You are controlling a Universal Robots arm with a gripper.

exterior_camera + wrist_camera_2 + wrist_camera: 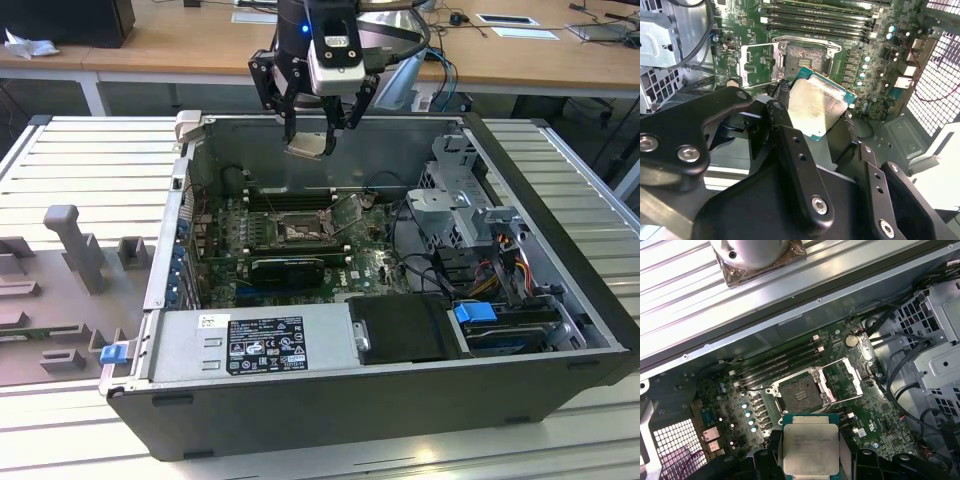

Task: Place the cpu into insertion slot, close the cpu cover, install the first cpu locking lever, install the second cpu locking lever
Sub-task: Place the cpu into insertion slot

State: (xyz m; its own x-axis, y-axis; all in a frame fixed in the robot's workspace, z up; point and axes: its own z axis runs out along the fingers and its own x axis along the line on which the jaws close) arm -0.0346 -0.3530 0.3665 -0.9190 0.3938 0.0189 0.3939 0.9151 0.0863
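My gripper (309,138) hangs over the open computer case, shut on the cpu (305,146), a pale silver square chip on a green base. In both wrist views the cpu (817,107) (810,447) sits between the black fingers (779,117), tilted only in the second. The insertion slot (297,230) (805,55) (799,395) lies well below it on the green motherboard, dark and uncovered. The cpu cover (346,212) (757,62) (842,379) is swung open beside the slot, on the exterior view's right.
Long black memory slots (780,362) run behind the socket and a black ribbed block (288,266) lies in front. The power supply (255,345), drive cage (460,205) and cables (500,260) fill the case's front and right. A grey fixture (75,250) stands outside, left.
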